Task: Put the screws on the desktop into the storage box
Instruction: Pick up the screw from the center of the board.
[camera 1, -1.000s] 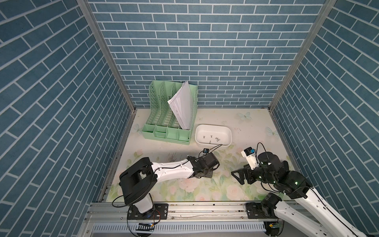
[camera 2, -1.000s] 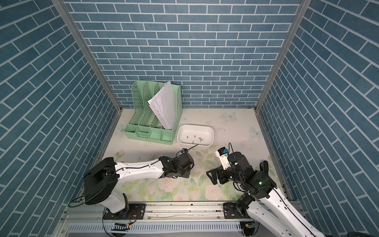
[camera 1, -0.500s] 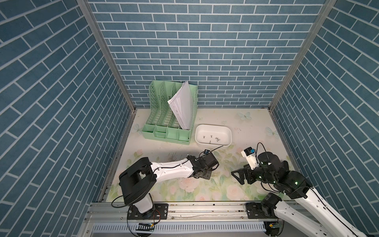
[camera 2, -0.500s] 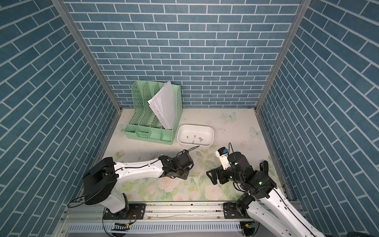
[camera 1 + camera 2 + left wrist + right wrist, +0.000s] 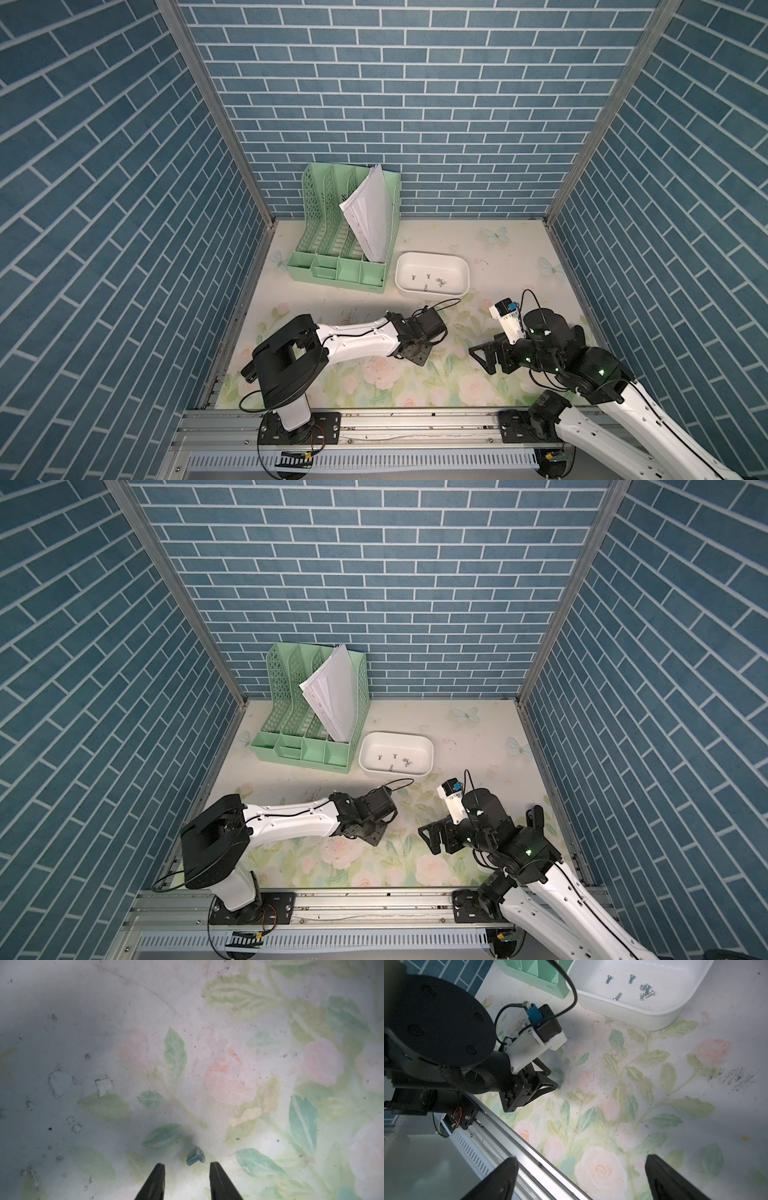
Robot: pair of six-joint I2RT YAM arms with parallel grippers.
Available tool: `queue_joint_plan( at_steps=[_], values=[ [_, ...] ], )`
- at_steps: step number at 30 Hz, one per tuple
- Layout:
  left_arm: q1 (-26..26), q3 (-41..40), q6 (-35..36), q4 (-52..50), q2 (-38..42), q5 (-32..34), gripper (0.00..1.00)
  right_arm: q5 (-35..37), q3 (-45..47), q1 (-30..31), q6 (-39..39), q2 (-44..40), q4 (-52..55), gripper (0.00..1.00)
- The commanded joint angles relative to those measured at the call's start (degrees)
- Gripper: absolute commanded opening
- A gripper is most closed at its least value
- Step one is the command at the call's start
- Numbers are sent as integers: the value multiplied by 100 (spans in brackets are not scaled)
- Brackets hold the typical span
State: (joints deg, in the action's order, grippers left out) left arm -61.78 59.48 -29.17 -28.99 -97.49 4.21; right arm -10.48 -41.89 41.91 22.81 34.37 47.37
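One small silver screw (image 5: 195,1156) lies loose on the flowered desktop (image 5: 228,1022), just ahead of my left gripper (image 5: 187,1165). The jaws are open a little and hold nothing. From the right wrist that screw (image 5: 559,1086) shows at the left gripper's tip. In both top views the left gripper (image 5: 417,359) (image 5: 372,837) points down at the desktop, in front of the white storage box (image 5: 430,293) (image 5: 395,771). Several screws (image 5: 440,282) (image 5: 406,762) (image 5: 645,991) lie inside the box. My right gripper (image 5: 482,357) (image 5: 581,1161) hangs wide open and empty over the roses near the front.
A mint-green file rack (image 5: 340,266) (image 5: 307,746) with white papers stands left of the box against the back wall. Blue brick walls close in three sides. A metal rail (image 5: 374,419) (image 5: 508,1126) runs along the front edge. Dark scuff marks (image 5: 737,1078) speckle the desktop.
My left gripper's jaws have parted from shut to slightly open over the same spot. The right arm has not moved.
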Motion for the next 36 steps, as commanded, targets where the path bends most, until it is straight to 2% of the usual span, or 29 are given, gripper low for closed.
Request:
queue_joint_plan(
  at_steps=[1,10,21,36],
  values=[
    [21,13,291,-197,11,-121,42,72,60,24,171,-36,0,100],
    [21,79,576,-346,-113,-205,46,71,57,21,163,-25,-9,100],
    [17,355,727,-476,-452,-138,47,72,67,28,180,-59,9,100],
    [25,581,825,-653,-731,-142,40,76,69,27,180,-80,17,100]
  ],
)
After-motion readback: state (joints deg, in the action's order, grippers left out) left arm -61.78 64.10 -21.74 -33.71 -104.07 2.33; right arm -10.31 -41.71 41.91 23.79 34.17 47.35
